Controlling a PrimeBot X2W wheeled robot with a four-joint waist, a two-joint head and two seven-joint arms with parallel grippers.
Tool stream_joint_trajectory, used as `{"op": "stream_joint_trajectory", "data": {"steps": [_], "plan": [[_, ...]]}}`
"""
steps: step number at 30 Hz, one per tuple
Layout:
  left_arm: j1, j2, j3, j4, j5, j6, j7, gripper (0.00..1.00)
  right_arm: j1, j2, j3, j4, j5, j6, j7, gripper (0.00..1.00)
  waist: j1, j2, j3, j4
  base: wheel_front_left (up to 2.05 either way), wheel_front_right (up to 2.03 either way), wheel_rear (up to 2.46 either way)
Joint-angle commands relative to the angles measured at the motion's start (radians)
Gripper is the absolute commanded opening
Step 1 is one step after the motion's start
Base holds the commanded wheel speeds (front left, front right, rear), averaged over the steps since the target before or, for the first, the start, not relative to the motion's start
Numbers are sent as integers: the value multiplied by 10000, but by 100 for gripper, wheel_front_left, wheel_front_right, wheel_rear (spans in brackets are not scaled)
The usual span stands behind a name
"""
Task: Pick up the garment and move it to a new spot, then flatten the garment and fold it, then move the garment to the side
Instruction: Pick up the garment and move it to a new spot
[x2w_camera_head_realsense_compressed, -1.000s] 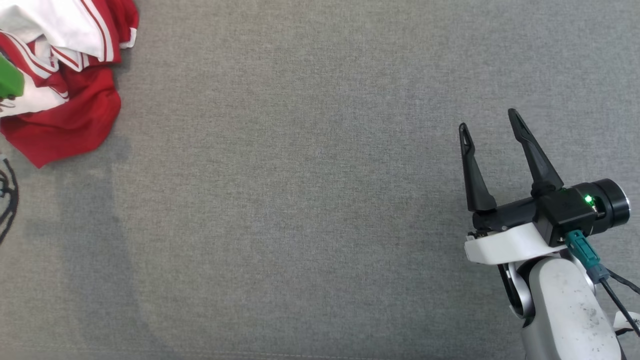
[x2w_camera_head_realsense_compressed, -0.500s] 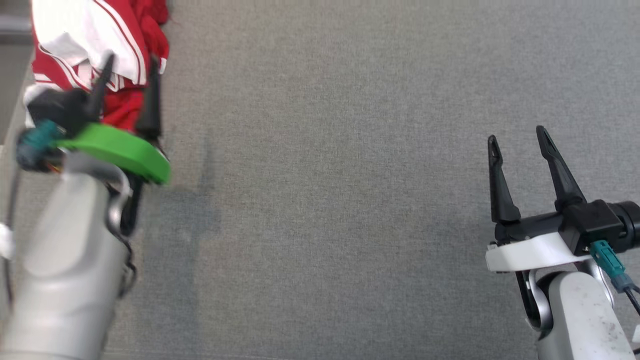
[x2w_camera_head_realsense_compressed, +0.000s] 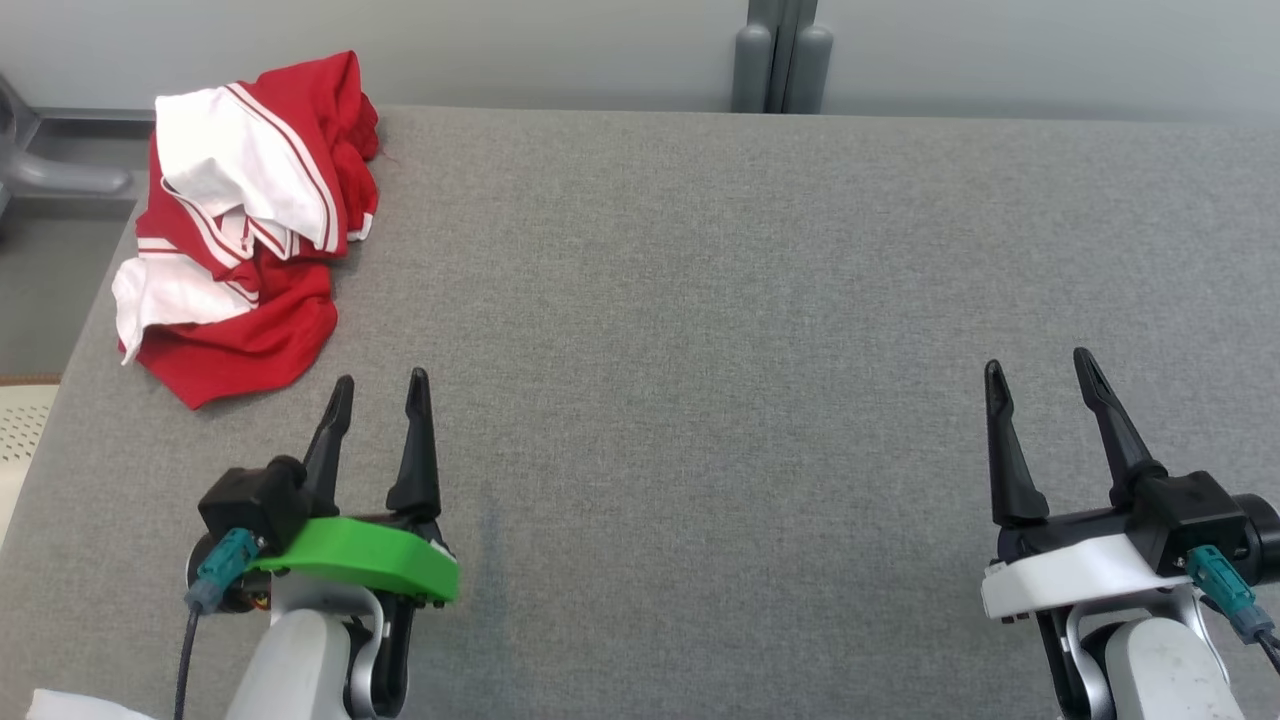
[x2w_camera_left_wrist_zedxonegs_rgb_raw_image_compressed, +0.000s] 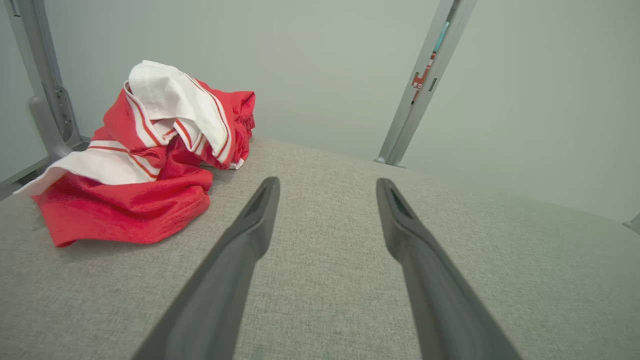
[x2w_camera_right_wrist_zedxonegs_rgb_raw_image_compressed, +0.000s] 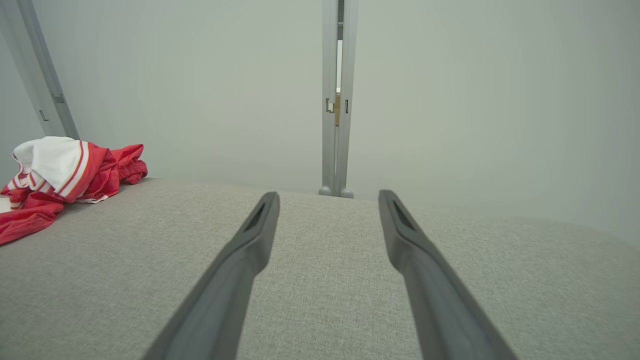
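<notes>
The red and white garment (x2w_camera_head_realsense_compressed: 240, 230) lay in a crumpled heap on the grey bench (x2w_camera_head_realsense_compressed: 700, 300), at its far left corner. The left fingers (x2w_camera_head_realsense_compressed: 417, 440) were spread apart and held nothing. The garment was near them, at about 10 o'clock from their tips, and did not touch them. The right fingers (x2w_camera_head_realsense_compressed: 1003, 450) were spread apart too, with nothing between them. They pointed to 12 o'clock. The garment was well apart from them, far across the bench at about 9 o'clock.
</notes>
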Motion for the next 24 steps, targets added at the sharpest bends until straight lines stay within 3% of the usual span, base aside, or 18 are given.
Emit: {"op": "stream_joint_trajectory", "data": {"steps": [1,7,17,24], "plan": [[362,-79,78,-174,144,22,-5,100,218,-30,-29,35,112,-7,-31,100,1,-1,-428,-170,0,0,0],[1257,-318,279,-592,500,113,-4,100,545,-33,44,142,316,-7,-31,100,1,-1,-663,-361,0,0,0],[1383,-365,378,-582,701,54,-5,100,491,-32,62,163,332,-7,-31,100,1,-1,-702,-471,0,0,0],[1222,-360,801,-740,865,227,-5,100,500,-30,-33,71,210,-7,-31,100,1,-1,-641,-121,0,0,0]]}}
